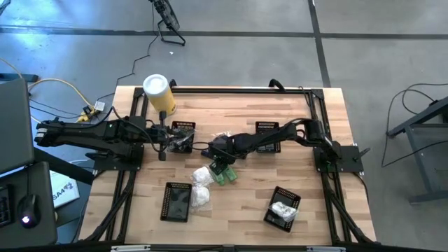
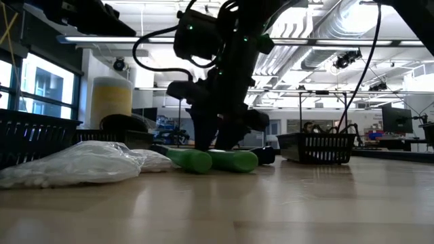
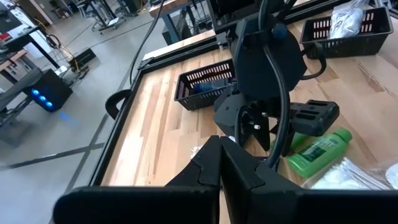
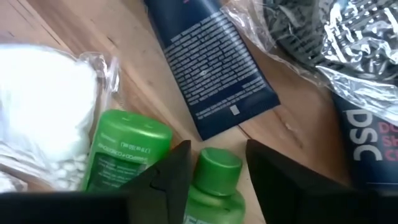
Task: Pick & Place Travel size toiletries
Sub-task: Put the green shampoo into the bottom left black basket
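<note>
Two green bottles [image 4: 211,180] lie mid-surface [image 1: 238,210] beside white packets [image 1: 202,183] and a dark blue tube [image 4: 208,62]; right gripper [image 4: 214,171] is down over them, its fingers part-open straddling one bottle's cap, clamped on it. Near the bottles, one mesh basket [image 1: 283,208] holds a white packet, another [image 3: 208,84] something blue. Left gripper [image 3: 217,168] hangs high by the far-left basket, fingers shut, empty; yellow canister [image 1: 159,93] stands at the surface's far edge.

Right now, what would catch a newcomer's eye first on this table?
The right gripper stands mid-table, its fingers clamped on the cap of a green bottle, a second green bottle beside it. A dark blue tube lies just beyond. The tall yellow canister stands at the far left corner.
</note>
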